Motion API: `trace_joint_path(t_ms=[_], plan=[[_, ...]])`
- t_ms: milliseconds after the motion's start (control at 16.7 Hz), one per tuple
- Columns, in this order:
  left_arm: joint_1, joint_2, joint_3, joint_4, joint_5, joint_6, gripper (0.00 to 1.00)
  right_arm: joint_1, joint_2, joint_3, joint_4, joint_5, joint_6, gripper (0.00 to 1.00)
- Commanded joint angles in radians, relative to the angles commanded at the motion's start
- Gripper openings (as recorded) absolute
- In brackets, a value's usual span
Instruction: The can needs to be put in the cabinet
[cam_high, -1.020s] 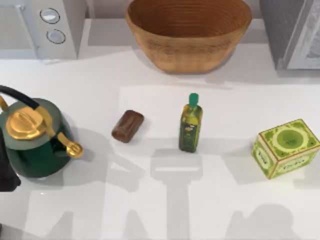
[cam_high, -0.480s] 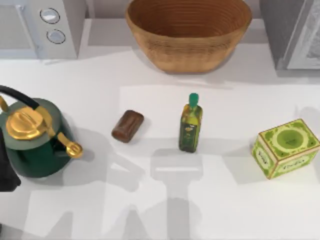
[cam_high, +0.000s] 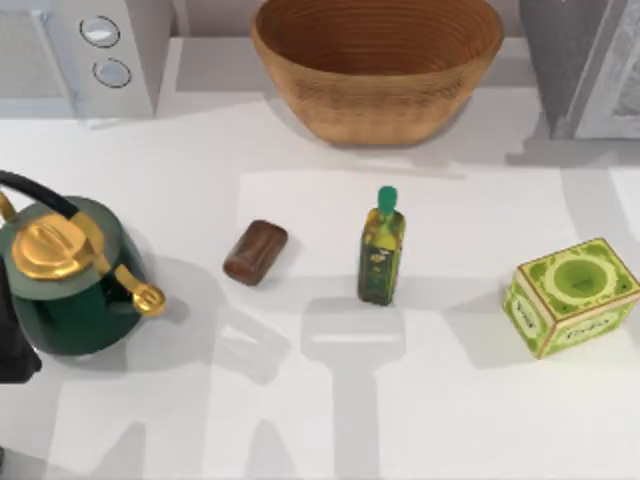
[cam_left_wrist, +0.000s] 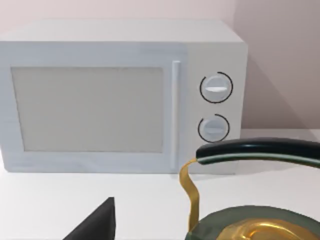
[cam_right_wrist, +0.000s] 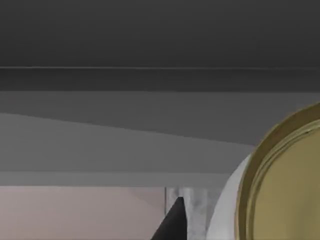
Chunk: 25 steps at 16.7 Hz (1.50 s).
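Observation:
The can (cam_high: 256, 252) is at my right gripper, by the cabinet. A small dark brown object lies on the white table, left of centre and apart from everything. The grey cabinet (cam_high: 590, 70) stands at the back right corner. My left arm (cam_high: 10, 345) stays at the table's left edge, beside the kettle, and a dark piece of my left gripper (cam_left_wrist: 95, 227) shows in the left wrist view, facing the microwave. A dark piece of my right gripper (cam_right_wrist: 172, 222) shows in the right wrist view, close to grey cabinet surfaces (cam_right_wrist: 150, 125).
A green and gold kettle (cam_high: 70, 280) sits left of the brown object. An olive-oil bottle (cam_high: 381, 250) stands right of it, a green box (cam_high: 570, 295) farther right. A wicker basket (cam_high: 375, 60) and a microwave (cam_high: 90, 50) line the back. The gold-rimmed round can (cam_right_wrist: 285, 185) is near my right gripper.
Arm shadows on the table have shifted from the front edge toward the back right, near the cabinet. The brown object, bottle, box and kettle have not moved.

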Motion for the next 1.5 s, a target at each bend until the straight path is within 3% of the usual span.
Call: trace_joint_path(t_ms=[300,960,1500], plan=[[0.000,0.000,0.000,0.000,0.000,0.000,1.00,0.024,0.178,0.256,-0.049,0.032,0.002,0.00],[0.000,0.000,0.000,0.000,0.000,0.000,1.00,0.023,0.299,0.386,-0.108,0.018,0.002,0.00],[0.000,0.000,0.000,0.000,0.000,0.000,1.00,-0.029,0.811,1.080,-0.279,-0.026,0.006,0.00]])
